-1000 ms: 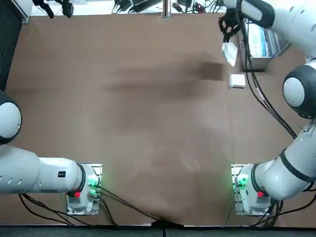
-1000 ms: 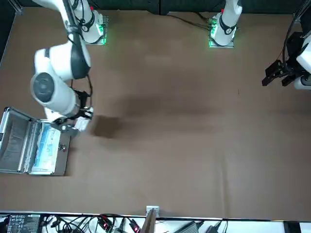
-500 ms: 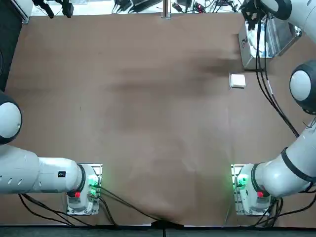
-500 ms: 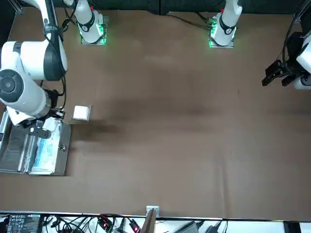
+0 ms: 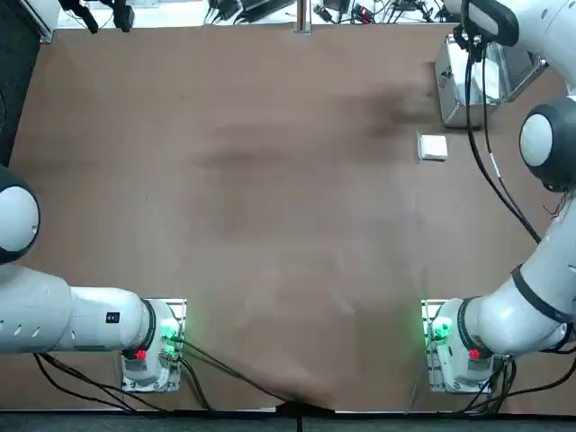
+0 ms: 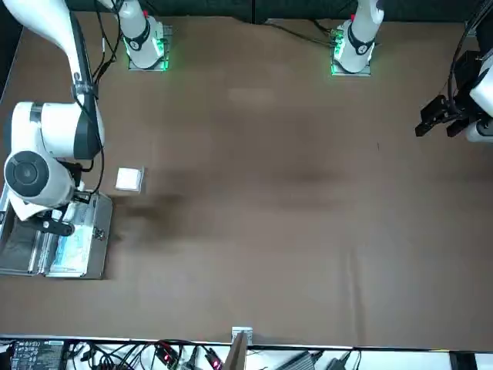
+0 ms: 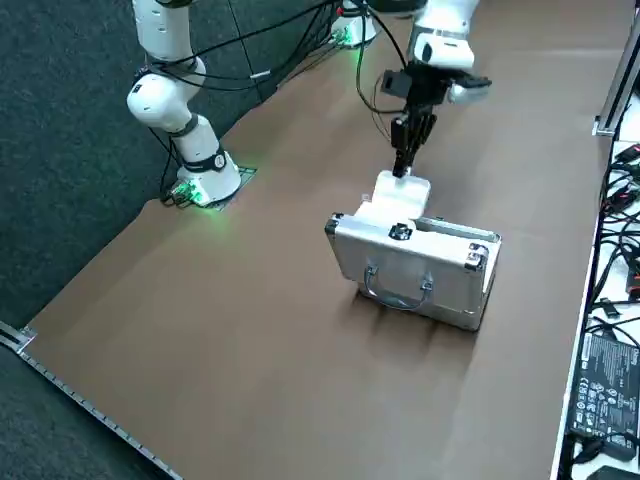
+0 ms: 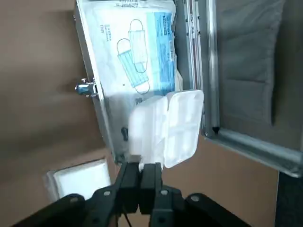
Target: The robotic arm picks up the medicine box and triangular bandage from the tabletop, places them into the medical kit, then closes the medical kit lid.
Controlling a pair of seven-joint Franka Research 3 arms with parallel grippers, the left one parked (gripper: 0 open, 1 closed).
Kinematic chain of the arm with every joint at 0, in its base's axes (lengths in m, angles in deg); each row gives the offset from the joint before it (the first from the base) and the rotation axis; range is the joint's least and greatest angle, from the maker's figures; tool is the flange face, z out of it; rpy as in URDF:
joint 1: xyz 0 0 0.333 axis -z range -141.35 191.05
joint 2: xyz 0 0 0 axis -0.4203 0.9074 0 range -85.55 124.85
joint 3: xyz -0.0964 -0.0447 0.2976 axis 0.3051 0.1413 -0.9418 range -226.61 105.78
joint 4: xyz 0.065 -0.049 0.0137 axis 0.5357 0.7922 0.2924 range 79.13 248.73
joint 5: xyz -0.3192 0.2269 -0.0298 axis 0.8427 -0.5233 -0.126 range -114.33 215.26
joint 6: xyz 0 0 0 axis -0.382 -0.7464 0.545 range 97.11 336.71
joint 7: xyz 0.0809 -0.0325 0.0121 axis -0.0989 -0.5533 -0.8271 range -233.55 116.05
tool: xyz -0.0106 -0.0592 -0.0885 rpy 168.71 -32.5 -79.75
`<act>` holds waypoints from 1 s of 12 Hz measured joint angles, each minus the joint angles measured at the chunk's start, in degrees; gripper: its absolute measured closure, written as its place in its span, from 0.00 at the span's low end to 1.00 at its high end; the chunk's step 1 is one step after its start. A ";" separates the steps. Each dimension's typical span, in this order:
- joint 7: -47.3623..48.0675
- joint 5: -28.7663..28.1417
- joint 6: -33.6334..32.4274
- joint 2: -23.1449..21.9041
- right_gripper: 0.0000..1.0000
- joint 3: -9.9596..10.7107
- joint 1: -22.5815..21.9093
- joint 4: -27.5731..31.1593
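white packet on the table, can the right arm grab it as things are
Probably not yet: the right end effector is shut on the open plastic pill box at the aluminium case. Once emptied, it likely could: the white packet lies uncovered.

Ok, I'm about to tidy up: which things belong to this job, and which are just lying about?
For the job:
right claw, over the case, gripping the medicine box
wrapped white packet, on the tabletop, likely the triangular bandage
medical kit, lid open

Not named in it:
face-mask packet, inside the kit
power adapter, beyond the table edge
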 joint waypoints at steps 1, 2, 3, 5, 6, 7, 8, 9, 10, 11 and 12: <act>-0.03 0.63 0.69 0.64 0.97 0.00 0.19 -0.01; -0.05 1.76 1.34 1.23 0.97 0.00 0.29 -0.01; -0.05 3.03 1.75 1.72 0.97 0.00 0.32 -0.01; -0.05 4.76 2.04 2.24 0.97 -0.04 0.31 -0.02; -0.05 5.52 2.05 2.27 0.97 -0.06 0.31 -0.02; -0.05 6.56 2.05 2.26 0.97 -0.07 0.31 -0.04; -0.05 7.33 2.05 2.27 0.97 -0.06 0.34 -0.04; -0.05 7.80 2.06 2.37 0.97 -0.07 0.39 -0.04; -0.05 8.18 2.06 2.61 0.97 -0.07 0.45 -0.03; -0.05 8.57 2.07 3.01 0.97 -0.07 0.54 -0.02; -0.05 8.85 2.18 3.49 0.97 -0.07 0.64 -0.02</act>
